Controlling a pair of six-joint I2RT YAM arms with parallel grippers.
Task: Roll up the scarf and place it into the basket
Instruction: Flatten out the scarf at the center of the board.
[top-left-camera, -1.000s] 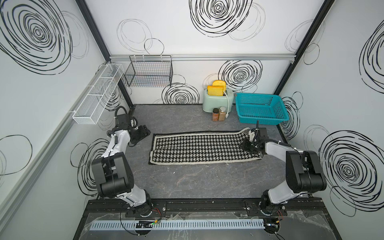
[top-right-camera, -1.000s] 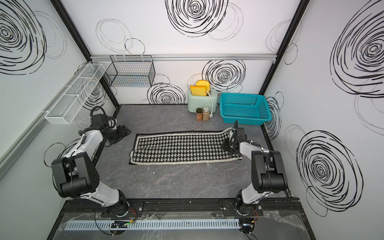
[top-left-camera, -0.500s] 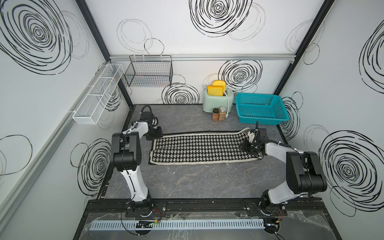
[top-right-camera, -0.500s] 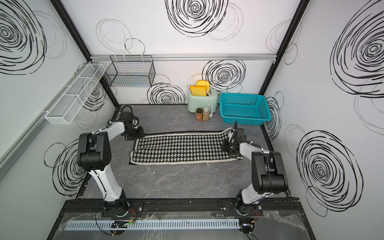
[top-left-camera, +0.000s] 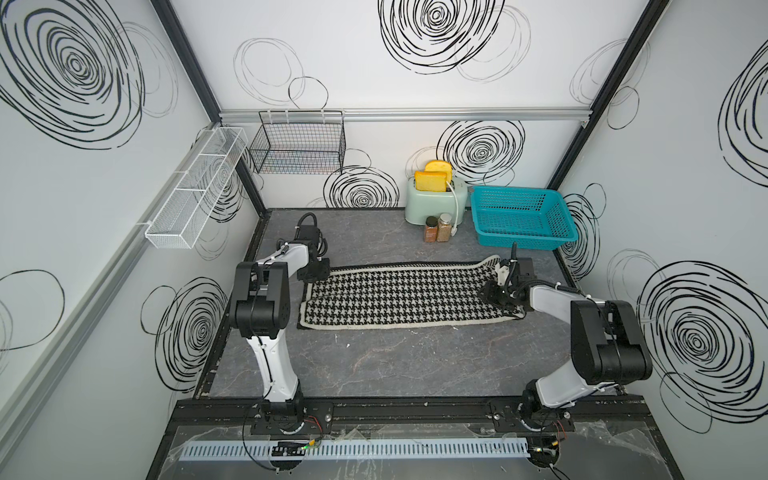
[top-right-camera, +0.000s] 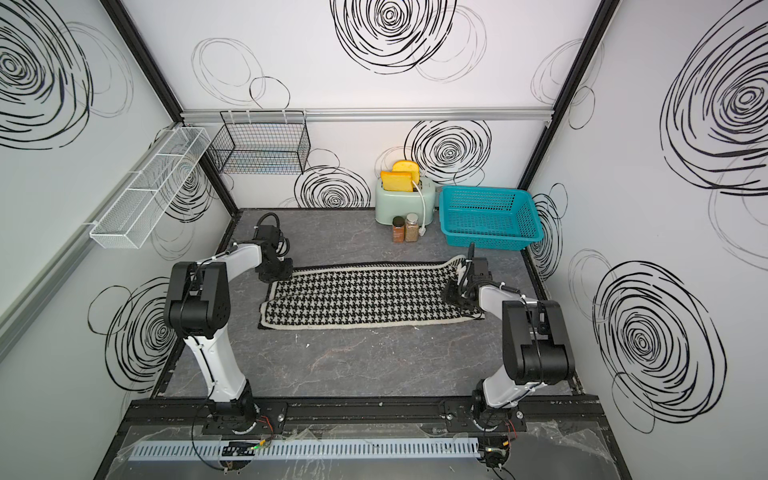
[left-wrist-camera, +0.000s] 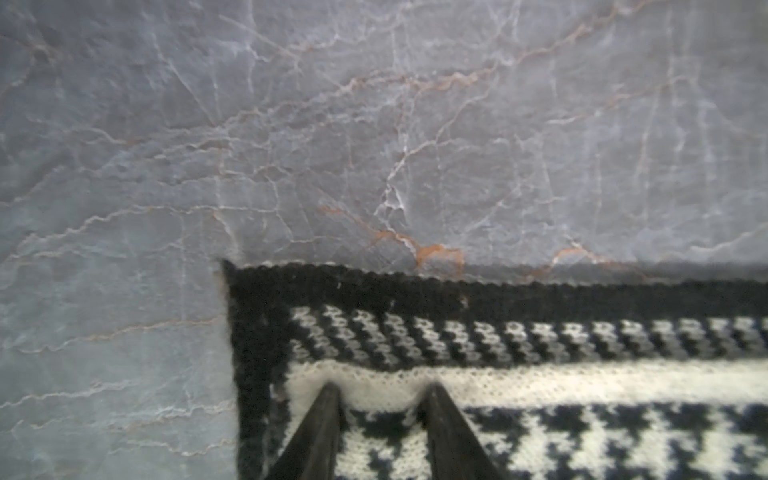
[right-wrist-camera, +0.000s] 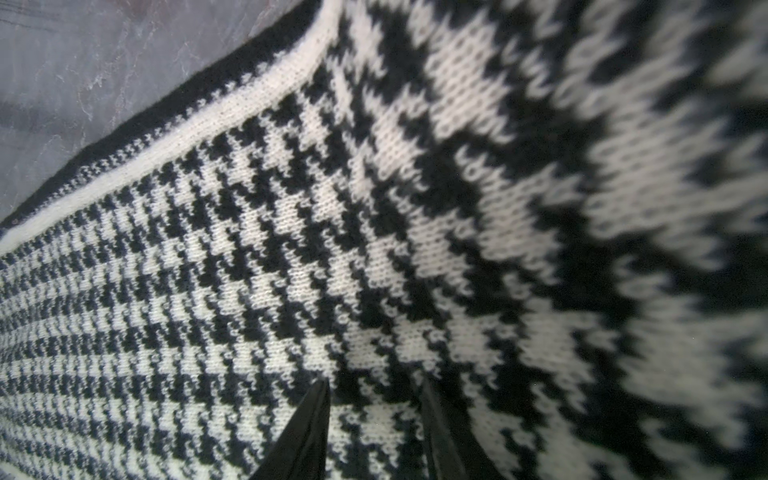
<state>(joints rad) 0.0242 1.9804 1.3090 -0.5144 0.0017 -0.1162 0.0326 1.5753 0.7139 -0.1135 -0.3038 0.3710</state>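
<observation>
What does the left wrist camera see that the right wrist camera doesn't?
Only the left wrist: the left tool at the scarf's black-edged corner, and lots of grey table. Only the right wrist: the right tool on houndstooth that nearly fills the picture, blurry at one side. Both: scarf, cream stripe, some table, two dark tips on the cloth.

Here's the left arm (top-left-camera: 274, 365), eight o'clock in a top view: white shells, chunky black joint blocks (top-left-camera: 259, 303), a black cable (top-left-camera: 308, 214) looping off the wrist. Right arm (top-left-camera: 557, 384), four o'clock, same livery (white links, black motors). Bases (top-left-camera: 282, 413) black too, and up close the left gripper (left-wrist-camera: 380, 392) shows two black, tapering fingers (left-wrist-camera: 320, 436).
</observation>
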